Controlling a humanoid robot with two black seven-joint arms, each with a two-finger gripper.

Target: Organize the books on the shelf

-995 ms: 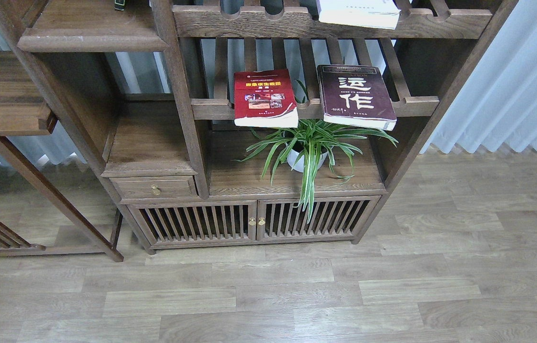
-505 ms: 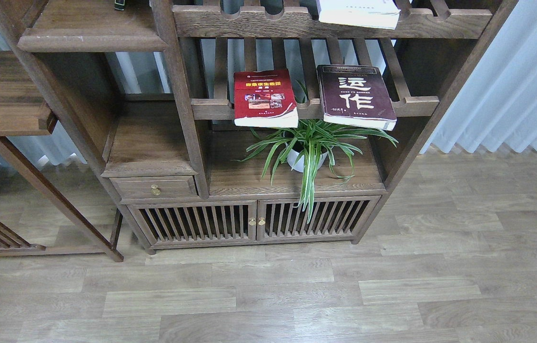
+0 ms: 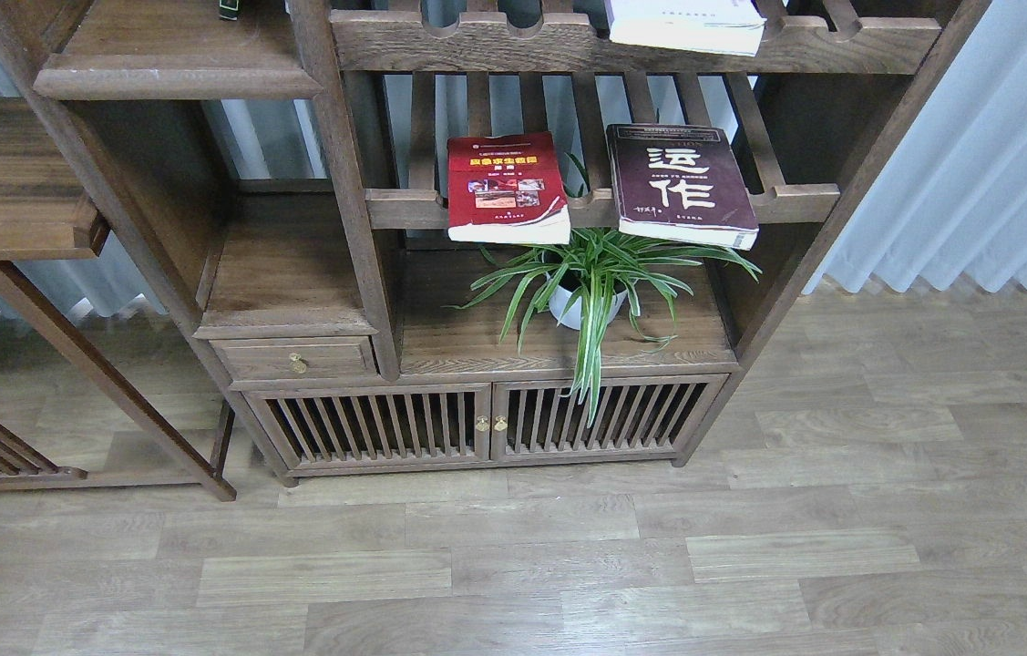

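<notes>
Lying flat on the middle slatted rack [image 3: 795, 193], the red book [image 3: 506, 187] with a yellow title and the dark maroon book [image 3: 679, 182] with white characters both overhang its front rail. On the upper slatted rack [image 3: 477, 41] rests the white book [image 3: 686, 23], cut off by the top edge of the view. A solid plank shelf [image 3: 176, 64] with a rounded front edge sits at the upper left, with a lower one [image 3: 285, 273] beside the red book. Neither of my grippers nor any part of my arms shows.
A potted spider plant [image 3: 586, 282] stands on the cabinet top just under the two books. Below are a small drawer [image 3: 294, 360] and slatted doors [image 3: 477, 424]. Another wooden unit [image 3: 3, 182] stands at the left, curtains [image 3: 978, 164] behind, wood floor [image 3: 568, 547] in front.
</notes>
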